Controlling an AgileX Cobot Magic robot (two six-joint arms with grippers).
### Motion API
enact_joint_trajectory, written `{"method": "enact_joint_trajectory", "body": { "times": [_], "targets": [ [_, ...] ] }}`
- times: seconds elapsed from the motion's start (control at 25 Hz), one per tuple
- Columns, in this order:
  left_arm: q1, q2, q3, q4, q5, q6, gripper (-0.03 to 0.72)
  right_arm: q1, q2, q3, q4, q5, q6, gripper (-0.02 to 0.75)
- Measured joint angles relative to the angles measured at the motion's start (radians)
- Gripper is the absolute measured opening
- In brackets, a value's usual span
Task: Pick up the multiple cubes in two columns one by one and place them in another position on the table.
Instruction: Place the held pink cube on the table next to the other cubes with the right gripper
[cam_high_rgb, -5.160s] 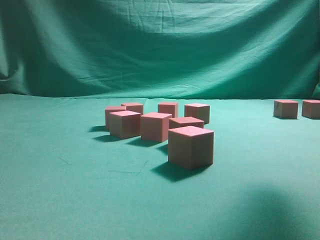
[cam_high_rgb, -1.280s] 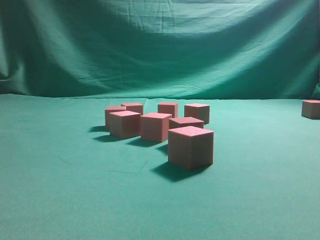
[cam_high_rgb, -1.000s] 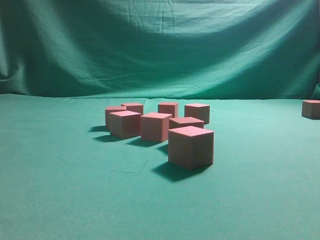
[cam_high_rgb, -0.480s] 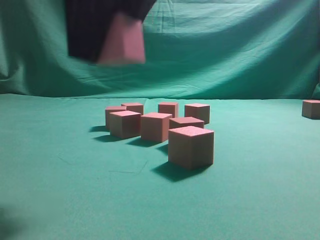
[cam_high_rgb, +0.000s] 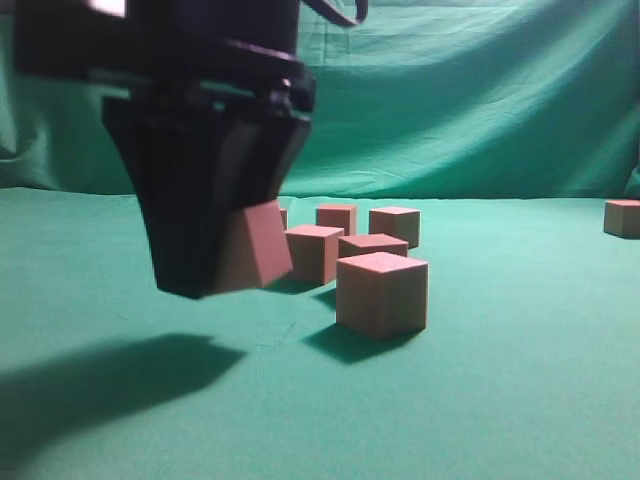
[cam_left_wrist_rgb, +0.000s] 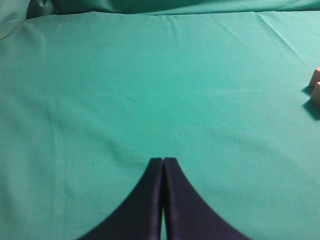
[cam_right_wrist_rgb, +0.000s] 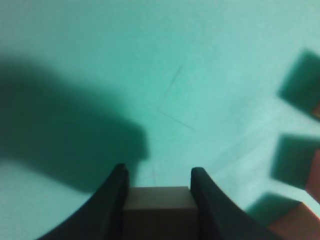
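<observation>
Above the teal-green table, to the left of the nearest resting cube, the right gripper hangs large and dark in the exterior view, its black fingers clamped on one salmon-red held cube. The held cube is clear of the cloth and tilted, one corner pointing toward the nearest resting cube. In the right wrist view the same block sits squarely between the two dark fingers, touching both, with the gripper's shadow spread across the cloth below and to the left.

Behind the nearest resting cube, a cluster of cubes stands on the table; four are visible to the right of the gripper, and the gripper hides whatever lies farther left. Well apart from the nearest resting cube, at the far right edge of the exterior view, one lone cube rests near the draped green backdrop.

In the left wrist view the left gripper has its dark fingertips pressed together with nothing between them, over bare cloth; two cube edges show at that view's right border.
</observation>
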Motion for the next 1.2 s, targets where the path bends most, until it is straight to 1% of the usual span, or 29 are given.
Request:
{"method": "enact_joint_trajectory", "body": {
  "times": [0.2,0.56,0.76,1.2],
  "targets": [
    [0.0,0.0,0.0,0.0,0.0,0.0,0.0,-0.014,0.025,0.02,-0.018,-0.045,0.01,0.269],
    [0.0,0.0,0.0,0.0,0.0,0.0,0.0,-0.024,0.032,0.073,-0.015,-0.137,0.042,0.269],
    [0.0,0.0,0.0,0.0,0.0,0.0,0.0,-0.025,0.029,0.077,-0.012,-0.143,0.044,0.269],
    [0.0,0.0,0.0,0.0,0.0,0.0,0.0,-0.025,0.029,0.077,-0.012,-0.139,-0.017,0.269]
  ]
}}
